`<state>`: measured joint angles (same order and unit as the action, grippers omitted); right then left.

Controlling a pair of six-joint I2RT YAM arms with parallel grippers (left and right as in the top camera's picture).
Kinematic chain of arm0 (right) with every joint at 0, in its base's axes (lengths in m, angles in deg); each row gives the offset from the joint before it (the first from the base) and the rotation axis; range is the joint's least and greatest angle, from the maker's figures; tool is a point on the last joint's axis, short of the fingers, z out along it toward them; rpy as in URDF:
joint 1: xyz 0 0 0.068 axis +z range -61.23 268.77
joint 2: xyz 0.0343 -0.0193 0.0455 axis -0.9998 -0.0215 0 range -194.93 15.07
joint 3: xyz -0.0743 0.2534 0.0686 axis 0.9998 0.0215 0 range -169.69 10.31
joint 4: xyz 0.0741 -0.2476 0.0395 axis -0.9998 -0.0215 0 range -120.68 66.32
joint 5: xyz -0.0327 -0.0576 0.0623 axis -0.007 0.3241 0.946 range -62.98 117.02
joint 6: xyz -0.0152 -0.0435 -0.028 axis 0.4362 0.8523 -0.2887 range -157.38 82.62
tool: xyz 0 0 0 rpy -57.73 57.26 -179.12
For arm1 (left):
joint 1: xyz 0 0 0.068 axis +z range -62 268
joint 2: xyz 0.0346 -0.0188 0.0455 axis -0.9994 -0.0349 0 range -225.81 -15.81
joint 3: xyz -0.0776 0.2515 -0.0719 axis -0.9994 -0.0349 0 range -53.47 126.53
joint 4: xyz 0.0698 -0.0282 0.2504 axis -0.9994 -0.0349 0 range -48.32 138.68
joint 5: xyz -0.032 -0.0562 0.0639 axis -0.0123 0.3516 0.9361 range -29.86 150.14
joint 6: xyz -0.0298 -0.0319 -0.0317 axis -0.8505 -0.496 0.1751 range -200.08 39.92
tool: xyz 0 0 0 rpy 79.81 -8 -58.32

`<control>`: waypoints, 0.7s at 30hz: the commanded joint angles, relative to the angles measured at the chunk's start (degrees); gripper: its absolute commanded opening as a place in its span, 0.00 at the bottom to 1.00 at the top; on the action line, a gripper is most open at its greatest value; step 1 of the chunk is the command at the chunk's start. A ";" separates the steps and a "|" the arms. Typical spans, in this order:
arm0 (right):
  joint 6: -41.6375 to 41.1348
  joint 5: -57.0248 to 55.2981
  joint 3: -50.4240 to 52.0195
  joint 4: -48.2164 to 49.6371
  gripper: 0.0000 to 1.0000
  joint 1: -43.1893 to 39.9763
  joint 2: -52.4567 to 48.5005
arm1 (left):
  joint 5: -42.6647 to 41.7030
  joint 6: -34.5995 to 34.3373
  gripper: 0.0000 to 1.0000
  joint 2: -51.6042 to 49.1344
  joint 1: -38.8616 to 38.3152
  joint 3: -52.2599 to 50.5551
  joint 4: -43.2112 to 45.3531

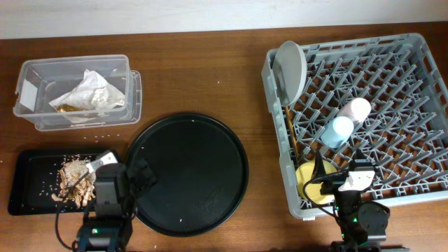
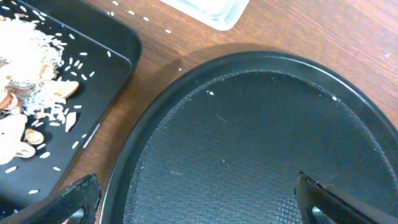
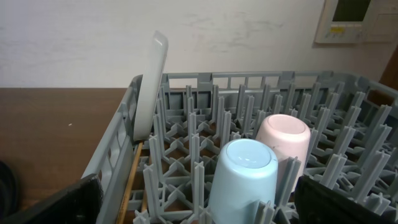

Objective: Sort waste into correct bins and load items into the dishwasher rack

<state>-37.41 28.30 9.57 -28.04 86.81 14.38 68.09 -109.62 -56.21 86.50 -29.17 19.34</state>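
Note:
The dishwasher rack [image 1: 392, 84] on the right holds the grey-white plate [image 1: 290, 68] on edge, the pink cup [image 1: 358, 109] and light-blue cup [image 1: 337, 131] upside down, the yellow bowl [image 1: 312, 183] and the chopsticks [image 1: 290, 136] along its left wall. The clear box [image 1: 42, 73] holds the white napkin [image 1: 89, 93] and the brown wrapper [image 1: 66, 107]. Food scraps [image 1: 75, 180] lie in the shallow black tray [image 1: 31, 178]. My left gripper [image 1: 126, 166] [image 2: 199, 202] is open over the round tray's left edge. My right gripper [image 1: 343, 176] [image 3: 202, 205] is open at the rack's front, in front of the light-blue cup [image 3: 242, 177].
A large round black tray [image 1: 189, 175] [image 2: 249, 143] lies in the middle of the brown table. A few rice grains are scattered on the wood between the clear box [image 2: 211, 9] and the shallow tray [image 2: 106, 68]. A white wall stands behind the rack [image 3: 112, 162].

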 commanded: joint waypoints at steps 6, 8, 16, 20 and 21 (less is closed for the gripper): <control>-0.44 -0.50 0.42 -0.20 0.99 -0.33 0.48 | -1.20 7.10 0.99 15.67 -0.13 -2.73 -0.02; -0.44 -0.48 0.42 -0.20 0.99 -0.33 0.48 | -2.89 7.76 0.99 19.23 -0.44 -3.67 -0.04; -0.42 -0.50 0.42 -0.20 0.99 -0.33 0.48 | -3.30 8.76 0.99 24.11 -1.03 -5.55 -0.07; -0.44 -0.48 0.42 -0.20 0.99 -0.33 0.48 | -5.88 19.58 0.99 25.31 -1.03 -5.57 0.00; -0.44 -0.50 0.42 -0.20 0.99 -0.33 0.48 | -5.86 22.49 0.99 25.70 -1.03 -5.62 0.07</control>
<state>-37.39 28.32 9.57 -28.04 86.81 14.38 64.42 -97.92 -32.08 85.76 -34.14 19.19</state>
